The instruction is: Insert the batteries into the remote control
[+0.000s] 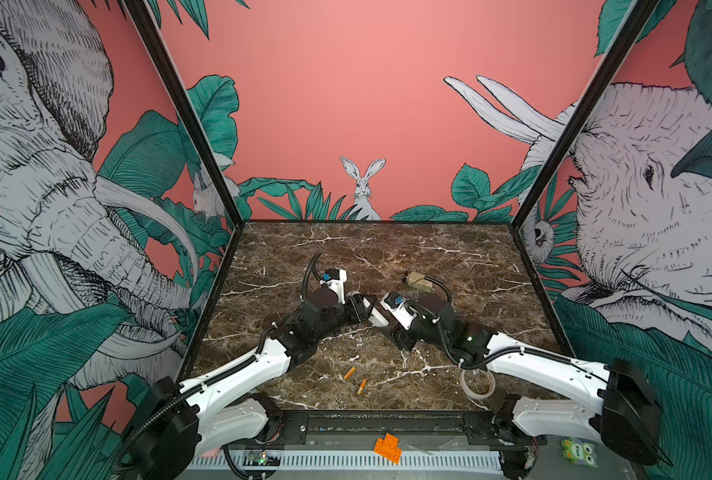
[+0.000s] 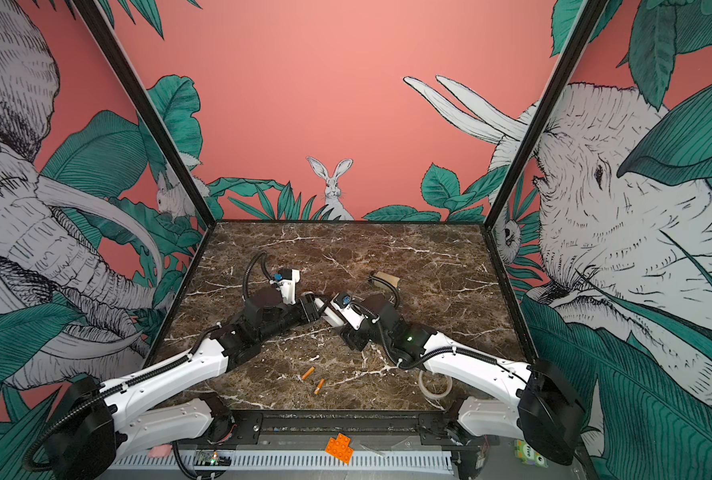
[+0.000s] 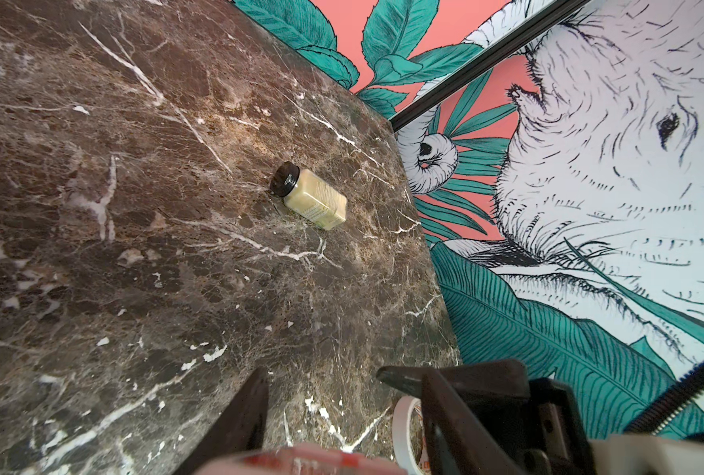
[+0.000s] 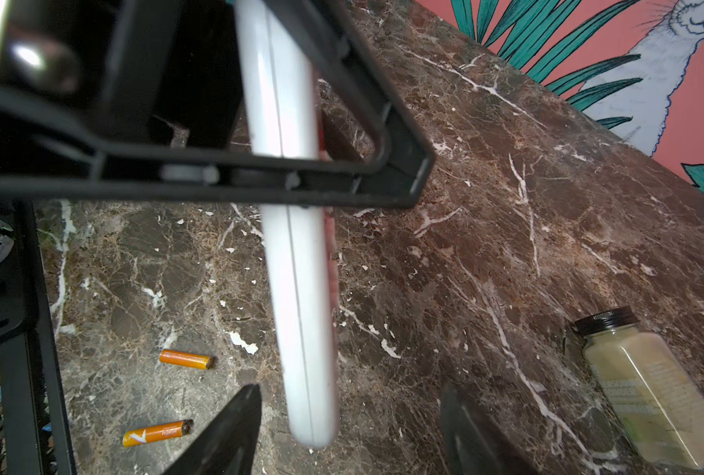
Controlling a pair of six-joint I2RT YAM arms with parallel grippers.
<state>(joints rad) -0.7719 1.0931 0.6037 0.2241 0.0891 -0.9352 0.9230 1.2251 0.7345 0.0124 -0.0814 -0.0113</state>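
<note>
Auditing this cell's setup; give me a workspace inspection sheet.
Surface: brown marble table, white-veined.
Job's things: remote control held in the air, edge-on; two batteries loose on the table, not loaded.
Clutter: spice jar on its side; tape roll; orange brick off the table, in front of it.
Grippers: left gripper shut on the remote control; right gripper open around its free end.
Cables: black conduit arching over the table.
Surroundings: jungle-print walls on three sides.

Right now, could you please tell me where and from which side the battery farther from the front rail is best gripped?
Probably grip the farther battery across the middle of its orange barrel, coming straight down, one finger on each long side. It lies flat on the table, apart from the other battery, so both long sides are free.
</note>
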